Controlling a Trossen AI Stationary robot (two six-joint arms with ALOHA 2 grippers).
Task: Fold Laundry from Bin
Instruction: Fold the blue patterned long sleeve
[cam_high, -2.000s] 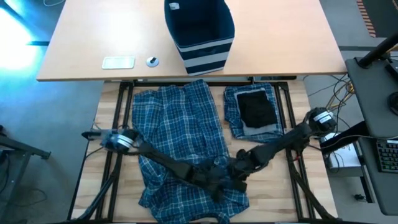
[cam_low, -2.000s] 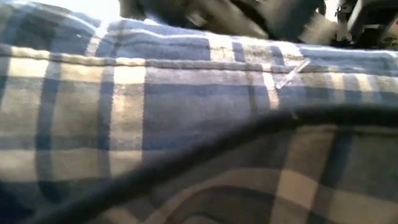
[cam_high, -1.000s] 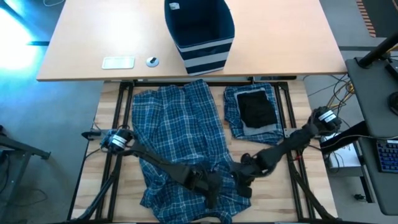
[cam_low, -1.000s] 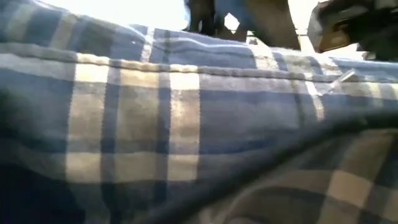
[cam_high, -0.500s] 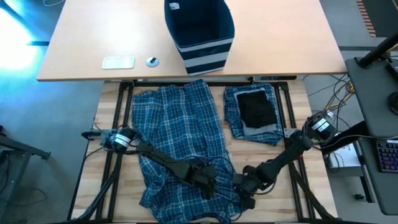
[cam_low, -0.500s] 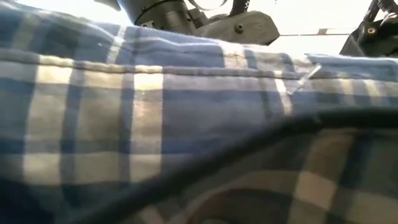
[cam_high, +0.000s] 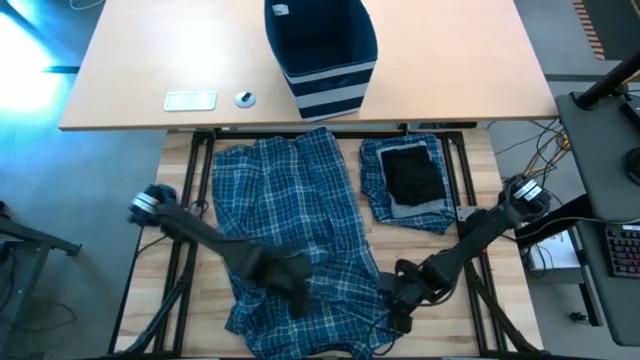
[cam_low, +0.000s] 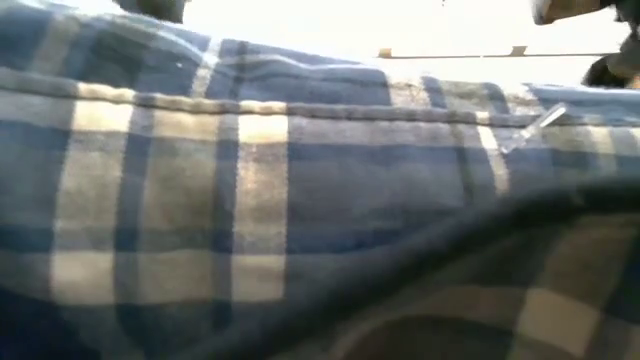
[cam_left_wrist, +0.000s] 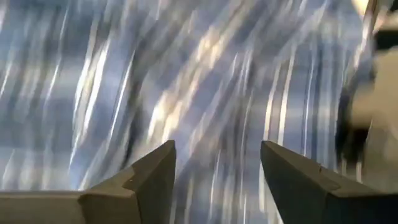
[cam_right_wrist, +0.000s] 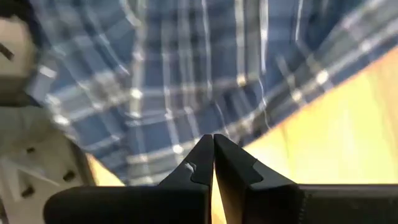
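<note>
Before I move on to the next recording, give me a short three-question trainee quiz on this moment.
1. True or false: the soft navy fabric bin with pale stripes stands on the tan desk beyond the slatted wooden table.
2. What lies on top of the small folded blue plaid garment? A) a black cloth piece B) a white towel C) nothing
3. Fill in: the left gripper hangs over the large blue-and-white plaid garment with its fingers ____, while the right gripper is shut at that garment's near edge.

Key: 1 true. 2 A, the small black cloth piece. 3 open.
</note>
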